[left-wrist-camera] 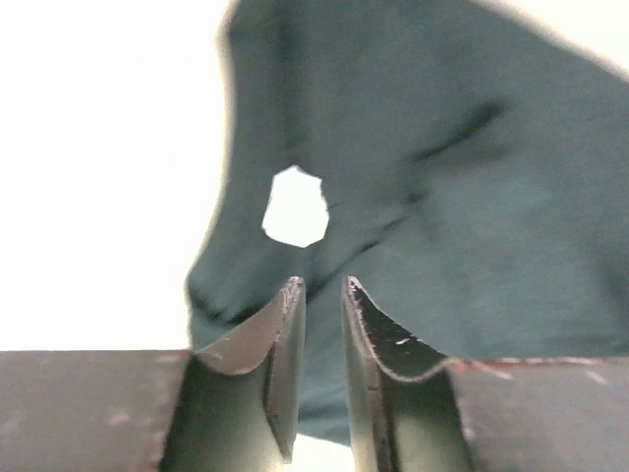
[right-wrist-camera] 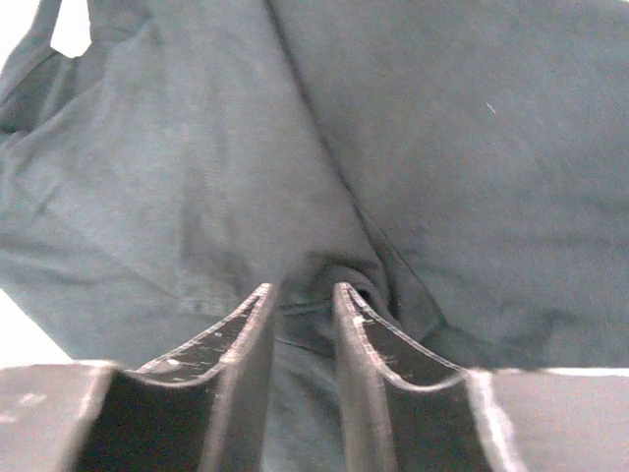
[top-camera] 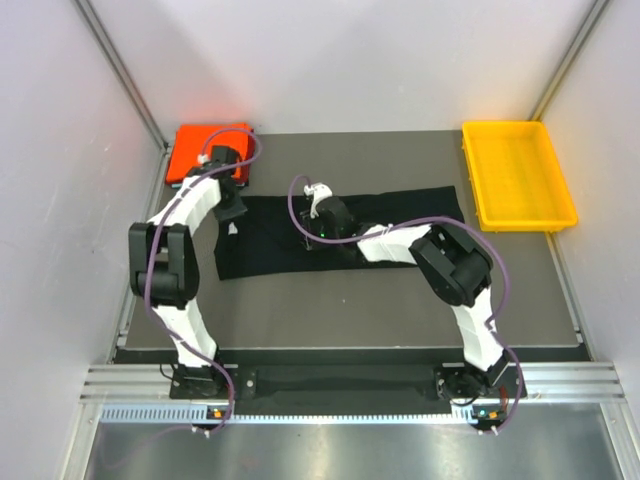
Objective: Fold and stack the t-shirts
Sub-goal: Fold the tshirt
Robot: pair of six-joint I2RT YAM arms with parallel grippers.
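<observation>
Currently the plain black cloth t-shirt [top-camera: 410, 215] lies as a long band across the grey table [top-camera: 400, 310]; a folded orange-red t-shirt [top-camera: 195, 145] sits far left. Left gripper [left-wrist-camera: 322, 285] at the band's left end, right gripper [right-wrist-camera: 303, 290] mid-band: both jaw pairs narrowly apart over cloth, grip cannot be told.

The left arm [top-camera: 160, 265] bends up and forward, its gripper [left-wrist-camera: 322, 287] pointing down with the jaws drawn to a narrow slit. The right arm [top-camera: 455, 268] folds at the elbow and reaches leftward; its gripper [right-wrist-camera: 300, 290] shows the same narrow gap.
</observation>
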